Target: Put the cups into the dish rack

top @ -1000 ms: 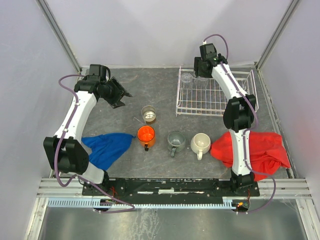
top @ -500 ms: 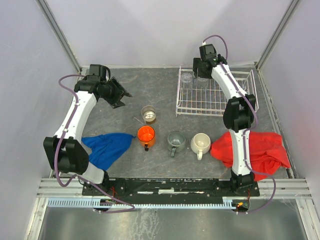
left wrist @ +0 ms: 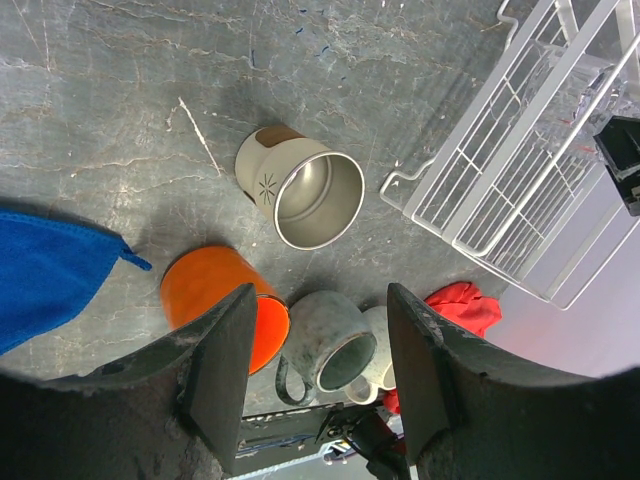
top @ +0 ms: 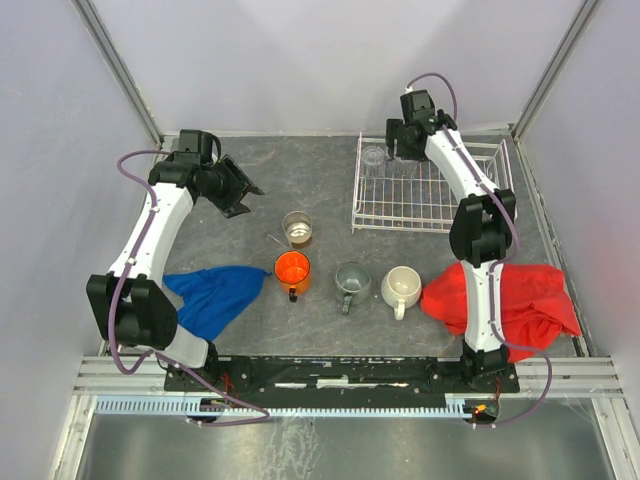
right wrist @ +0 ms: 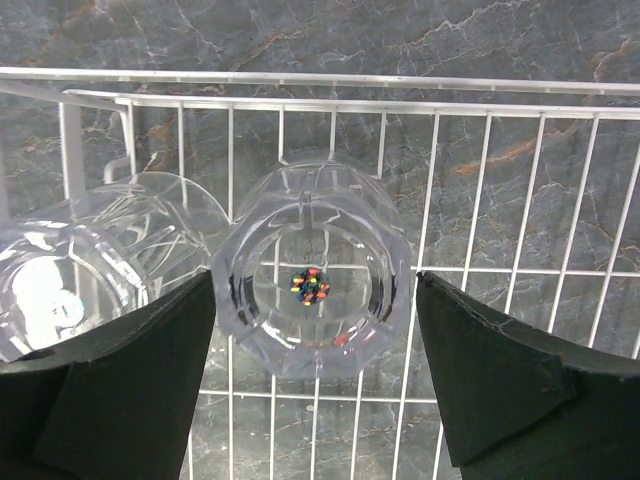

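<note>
A clear glass tumbler (right wrist: pixel 312 280) stands on end in the dish rack (top: pixel 420 200), at its far left corner, its long axis pointing straight up at the right wrist camera. Whether mouth or base is uppermost cannot be told. A tiny many-coloured speck shows at its centre, with no writing. The second tumbler (right wrist: pixel 80 270) stands upright beside it on the left, a small gap between them.

The right gripper (right wrist: pixel 314 300) hangs above the standing tumbler, jaws wide, a finger on each side and a gap at both.

On the table, the tan metallic cup (left wrist: pixel 305 195) stands upright and bears a small star-like mark. Nearer the arms, the orange mug (top: pixel 292 270), grey-green mug (top: pixel 351 281) and cream-white mug (top: pixel 401 287) stand in a row, handles toward the near edge.

The left gripper (left wrist: pixel 320 300) hovers with its jaws apart, holding nothing.
</note>
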